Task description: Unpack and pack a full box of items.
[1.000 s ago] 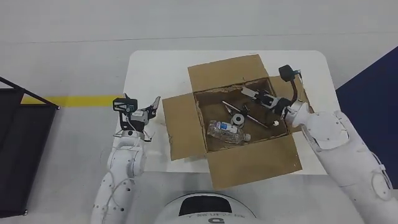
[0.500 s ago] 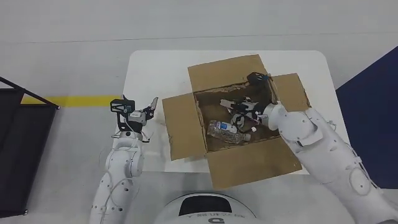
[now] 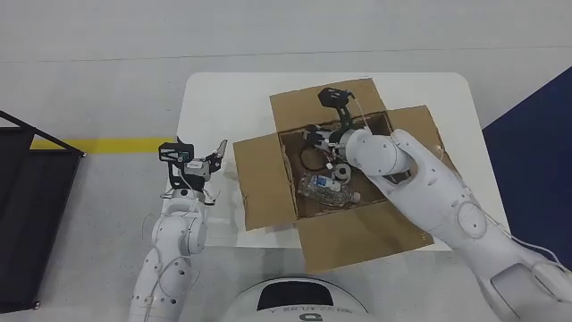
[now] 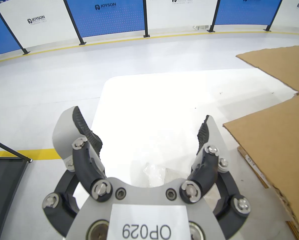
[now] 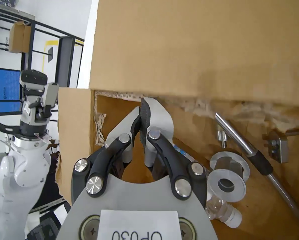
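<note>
Inside the box [image 3: 362,228], near its far-left corner, your right hand [image 5: 142,123] is hanging with its fingers pressed together and nothing between them. The box is sitting open on the table [image 3: 223,107], all four flaps folded out.

Lying on the box floor:
- a clear bottle [image 3: 326,192]
- a pale spool [image 5: 227,182], just beside the bottle's cap end
- a steel rod [image 5: 239,136] with a black grip
- a small bracket [image 5: 277,146], near the far wall

Your left hand [image 4: 141,116] is waiting over the table's left edge, fingers spread wide, carrying nothing.

My read: you're lining up the first pick of the unpack. Tips:
- Spread the fingers before you're dropping any lower. Closed tips will only be shoving parts around.
- The bottle is probably the easiest pick. Be closing across its body, not along it, since it's round and will likely be rolling.
- While descending, be watching the far flap and the torn wall edge beside your fingers.
- The spool has a flange at each end, so pinching its rim could be slipping.
- Lift straight up until you're clearing the flaps.
</note>
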